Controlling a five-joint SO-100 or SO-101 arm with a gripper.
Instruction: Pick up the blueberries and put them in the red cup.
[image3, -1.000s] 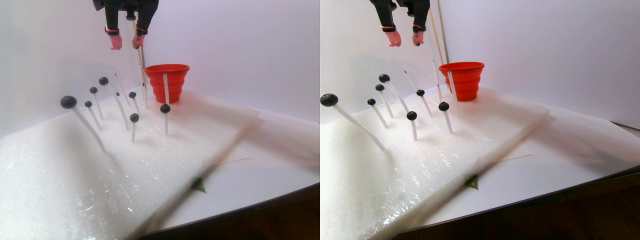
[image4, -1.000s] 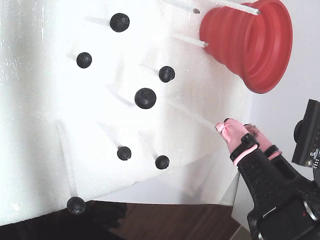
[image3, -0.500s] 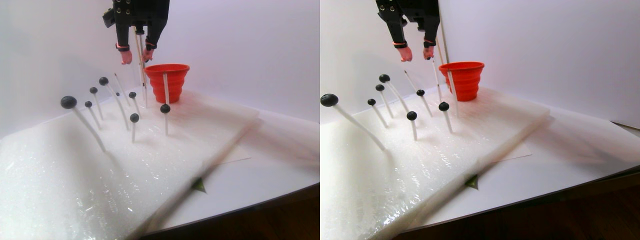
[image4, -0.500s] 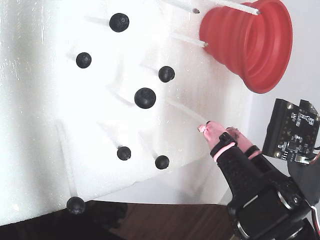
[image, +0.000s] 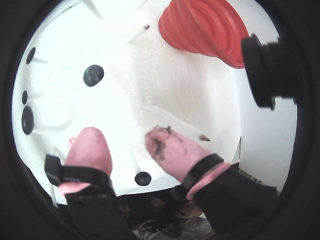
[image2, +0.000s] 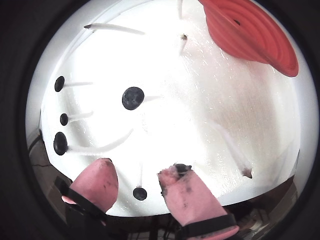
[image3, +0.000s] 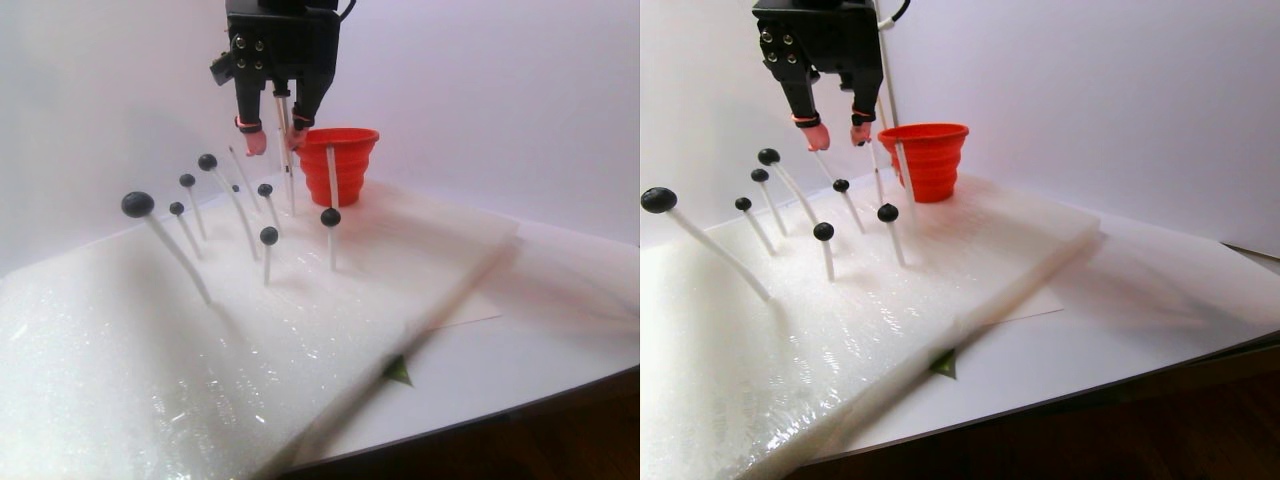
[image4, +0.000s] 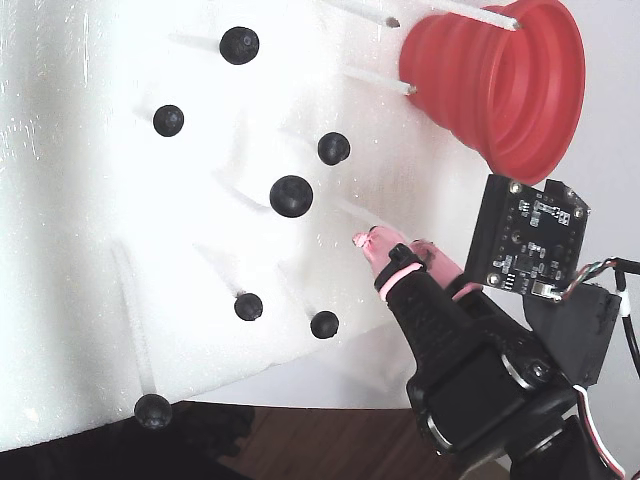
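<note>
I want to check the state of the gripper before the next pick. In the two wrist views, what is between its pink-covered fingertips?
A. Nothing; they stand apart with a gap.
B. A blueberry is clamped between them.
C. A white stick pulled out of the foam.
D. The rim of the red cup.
A: in both wrist views the gripper has its pink fingertips apart, and only white foam and a still-mounted blueberry show in the gap.
</note>
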